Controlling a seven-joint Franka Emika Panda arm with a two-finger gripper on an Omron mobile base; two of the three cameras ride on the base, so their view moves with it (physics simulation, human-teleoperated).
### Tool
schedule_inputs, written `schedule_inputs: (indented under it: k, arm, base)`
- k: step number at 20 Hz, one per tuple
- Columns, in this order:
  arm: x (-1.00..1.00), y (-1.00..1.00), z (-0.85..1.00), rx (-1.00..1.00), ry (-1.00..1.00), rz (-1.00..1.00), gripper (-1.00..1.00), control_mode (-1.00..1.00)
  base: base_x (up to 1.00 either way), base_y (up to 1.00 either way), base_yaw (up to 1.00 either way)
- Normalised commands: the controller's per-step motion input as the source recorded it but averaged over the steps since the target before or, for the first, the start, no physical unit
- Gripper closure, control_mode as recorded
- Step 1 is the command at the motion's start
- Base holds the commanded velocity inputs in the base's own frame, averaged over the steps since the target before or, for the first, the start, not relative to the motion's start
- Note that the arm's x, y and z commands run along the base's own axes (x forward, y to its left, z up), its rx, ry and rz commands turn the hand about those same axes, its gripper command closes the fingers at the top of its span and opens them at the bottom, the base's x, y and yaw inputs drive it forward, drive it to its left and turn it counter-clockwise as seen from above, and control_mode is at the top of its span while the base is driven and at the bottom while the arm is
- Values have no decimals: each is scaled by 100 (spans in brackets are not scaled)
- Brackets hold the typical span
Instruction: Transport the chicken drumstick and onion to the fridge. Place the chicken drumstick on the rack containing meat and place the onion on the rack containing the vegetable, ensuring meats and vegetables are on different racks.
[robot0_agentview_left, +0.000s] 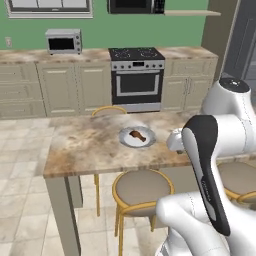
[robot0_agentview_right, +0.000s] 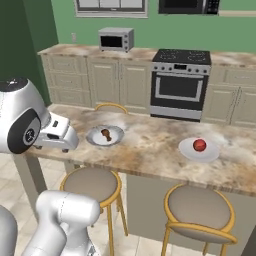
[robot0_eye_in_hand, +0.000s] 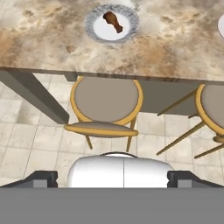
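The brown chicken drumstick (robot0_agentview_left: 137, 135) (robot0_agentview_right: 105, 133) (robot0_eye_in_hand: 113, 21) lies on a grey plate (robot0_agentview_left: 125, 142) at the middle of the marble island counter (robot0_agentview_left: 85, 145). Further right on the counter, the red onion (robot0_agentview_right: 199, 145) sits on a second plate (robot0_agentview_right: 186, 151). My gripper (robot0_eye_in_hand: 112, 179) hangs over my own base, short of the counter's near edge and the drumstick plate. It is open, its fingertips (robot0_eye_in_hand: 41, 178) far apart with nothing between them. The fridge (robot0_agentview_left: 246, 45) shows as a dark-grey panel at the far right. Both racks are out of view.
Round yellow-framed stools (robot0_agentview_left: 142, 187) (robot0_agentview_right: 197, 207) stand under the counter's near side, one ahead of my hand (robot0_eye_in_hand: 105, 98). Against the far wall are beige cabinets, a stove (robot0_agentview_left: 136, 75) and a toaster oven (robot0_agentview_left: 63, 41). Tiled floor lies to the left of the island.
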Motion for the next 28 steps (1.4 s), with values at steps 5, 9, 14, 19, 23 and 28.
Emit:
schedule_inputs:
  k: [5,9,14,19,23,28]
  arm:
    - [0,0,0,0,0,0,-100,100]
    - [0,0,0,0,0,0,-100,100]
    - [100,-36,-22,7,9,18,-100,-100]
    - [83,-10,-49,-1,-3,11,-100,-100]
    - [81,0,-27,-1,-1,3,-100,-100]
    - [87,0,-40,-1,-1,1,-100,-100]
  base:
    - [96,-38,25]
    - [78,-35,24]
    - [0,0,0]
    - [0,0,0]
    - [0,0,0]
    - [0,0,0]
